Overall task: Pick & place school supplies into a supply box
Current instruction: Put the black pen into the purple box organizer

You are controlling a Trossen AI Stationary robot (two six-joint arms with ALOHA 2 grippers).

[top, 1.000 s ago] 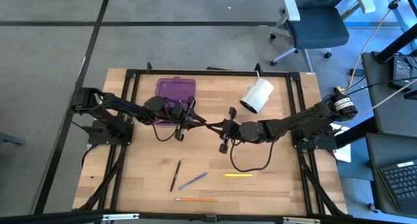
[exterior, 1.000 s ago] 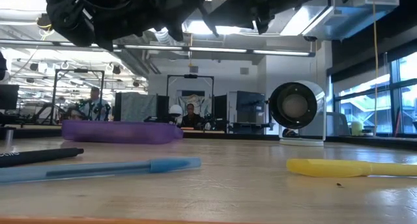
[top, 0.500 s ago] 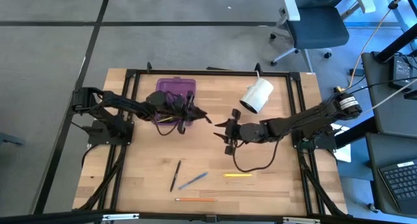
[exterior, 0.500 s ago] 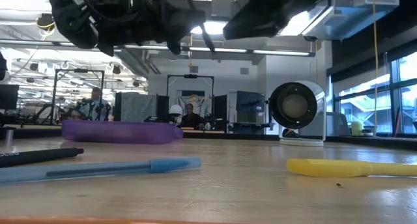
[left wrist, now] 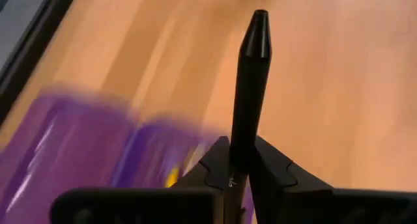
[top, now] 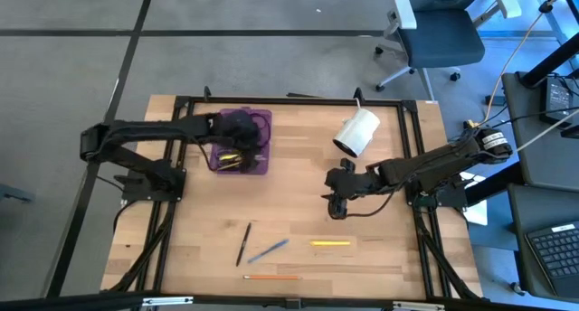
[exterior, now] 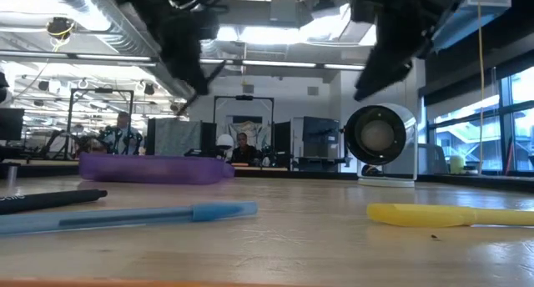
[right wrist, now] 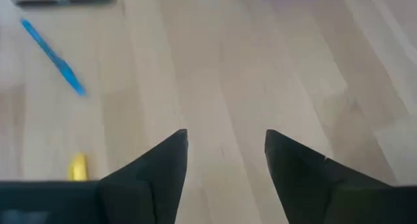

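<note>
Four thin supplies lie on the wooden table [top: 298, 166]: one black pen [top: 243, 243], one blue pen [top: 268, 250], one orange pencil [top: 271, 278], one yellow pen [top: 330, 243]. Left gripper [left wrist: 240, 160] pinches another black pen [left wrist: 249, 94] over the translucent purple plastic case [top: 242, 154]. Right gripper [right wrist: 225, 152] hovers mid-table, fingers spread.

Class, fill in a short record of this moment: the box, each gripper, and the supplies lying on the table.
Box: translucent purple plastic supply box, open, yellow item inside.
Left gripper: over the box, shut on a thin black pen.
Right gripper: open, empty, above bare wood.
On table: black pen, blue pen, yellow pen, orange pencil.
Other: white cylindrical roll.
</note>
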